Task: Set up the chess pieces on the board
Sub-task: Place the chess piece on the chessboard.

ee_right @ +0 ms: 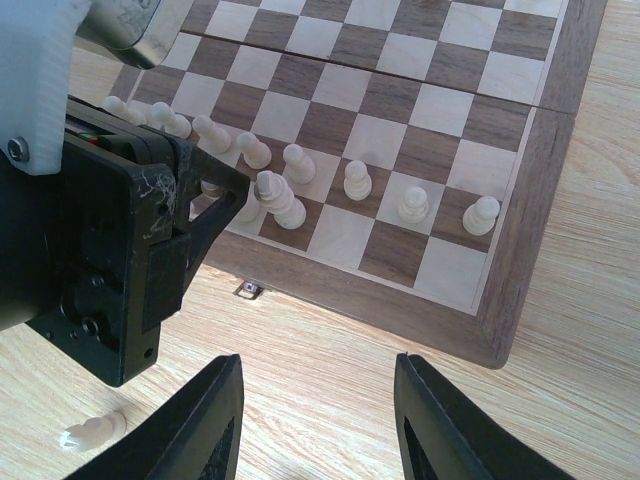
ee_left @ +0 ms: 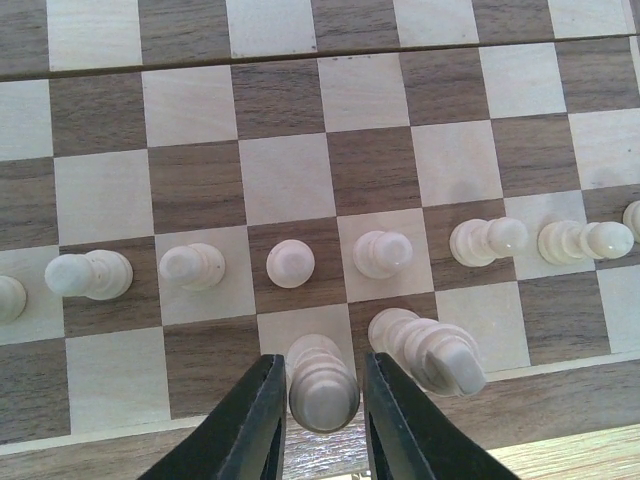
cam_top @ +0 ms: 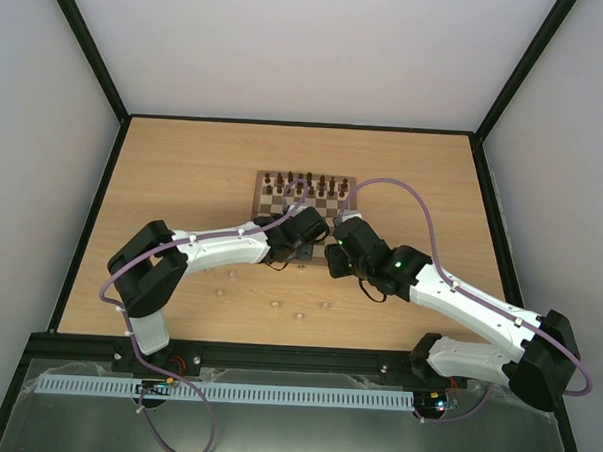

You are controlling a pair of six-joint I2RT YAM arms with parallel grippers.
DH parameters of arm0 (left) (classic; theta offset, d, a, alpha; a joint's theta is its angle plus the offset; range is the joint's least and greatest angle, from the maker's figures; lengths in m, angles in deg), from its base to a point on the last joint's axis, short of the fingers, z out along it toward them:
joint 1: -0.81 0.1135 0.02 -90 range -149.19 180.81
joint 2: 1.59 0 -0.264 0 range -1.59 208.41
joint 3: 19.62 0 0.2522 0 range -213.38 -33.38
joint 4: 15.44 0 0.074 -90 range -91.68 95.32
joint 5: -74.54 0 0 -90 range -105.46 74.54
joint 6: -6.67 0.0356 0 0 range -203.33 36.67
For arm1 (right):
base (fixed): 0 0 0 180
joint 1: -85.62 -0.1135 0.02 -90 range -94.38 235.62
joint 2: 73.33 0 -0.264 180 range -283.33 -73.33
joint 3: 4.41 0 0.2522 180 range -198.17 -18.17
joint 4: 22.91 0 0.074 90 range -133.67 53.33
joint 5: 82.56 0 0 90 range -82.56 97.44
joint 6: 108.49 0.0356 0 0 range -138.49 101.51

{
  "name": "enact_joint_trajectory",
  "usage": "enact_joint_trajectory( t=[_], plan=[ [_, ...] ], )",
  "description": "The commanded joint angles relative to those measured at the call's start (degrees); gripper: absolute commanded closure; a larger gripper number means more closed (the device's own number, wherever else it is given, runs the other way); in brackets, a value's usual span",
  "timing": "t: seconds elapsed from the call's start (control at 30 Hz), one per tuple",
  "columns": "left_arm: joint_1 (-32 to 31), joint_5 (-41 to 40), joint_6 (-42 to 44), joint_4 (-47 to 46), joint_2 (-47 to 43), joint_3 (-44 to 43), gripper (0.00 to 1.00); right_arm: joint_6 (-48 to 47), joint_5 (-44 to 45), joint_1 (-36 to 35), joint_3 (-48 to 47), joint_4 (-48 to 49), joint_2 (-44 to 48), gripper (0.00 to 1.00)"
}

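While the left gripper opens around a pale piece, the right one hangs wide open

Where the two black fingers of the left gripper (ee_left: 322,368) are opening, a small pale cream turned-wood chess piece (ee_left: 322,392) stands upright between them, no longer pinched. It is at the nearest row of the square wooden chessboard (ee_left: 290,180) with dark brown and cream squares and a brown border. Whether it rests on its square or is lifted, I cannot tell. Just right of the right finger is a taller pale cream piece (ee_left: 430,350), close but apart. One row beyond the fingertips runs a line of pale cream pawns (ee_left: 290,263). The right gripper (ee_right: 318,400) hangs over the light wooden tabletop (ee_right: 560,400) just short of the board's near border, its jaws spread wide with nothing between them. To its left, a loose pale cream piece (ee_right: 90,430) stands upright on the table. Far beyond both grippers, dark brown pieces (cam_top: 273,180) line the board's far rows.
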State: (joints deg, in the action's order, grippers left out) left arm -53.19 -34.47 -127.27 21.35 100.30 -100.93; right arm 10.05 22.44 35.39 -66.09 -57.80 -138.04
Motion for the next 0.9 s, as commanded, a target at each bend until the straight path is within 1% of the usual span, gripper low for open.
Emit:
enact_joint_trajectory(
  t=[0.0,0.13,0.2,0.53,0.63,0.77,0.87],
  plan=[
    [-0.2,-0.5,0.0,1.1,0.6,-0.8,0.76,0.0,0.3,0.3,0.7,-0.9,0.2,0.57],
    [-0.3,-0.4,-0.1,1.2,0.0,-0.6,0.75,0.0,0.2,0.4,0.7,-0.9,0.2,0.57],
    [-0.3,-0.3,-0.2,1.2,-0.6,-0.3,0.7,0.0,0.1,0.3,0.7,-0.8,0.1,0.57],
    [-0.5,-0.9,-0.5,2.6,-3.5,-0.5,0.68,0.0,0.1,0.4,0.6,-0.9,0.0,0.57],
    [-0.6,-1.4,-0.7,3.5,-5.4,-0.3,0.66,0.0,0.1,0.4,0.5,-0.9,-0.2,0.57],
    [-0.9,-2.1,-1.0,4.7,-9.2,0.2,0.65,-0.1,0.0,0.5,0.5,-0.9,-0.7,0.57],
    [-1.5,-3.2,-1.0,5.8,-12.5,0.5,0.61,-0.1,0.0,0.4,0.3,-1.0,-1.3,0.57]
  ],
)
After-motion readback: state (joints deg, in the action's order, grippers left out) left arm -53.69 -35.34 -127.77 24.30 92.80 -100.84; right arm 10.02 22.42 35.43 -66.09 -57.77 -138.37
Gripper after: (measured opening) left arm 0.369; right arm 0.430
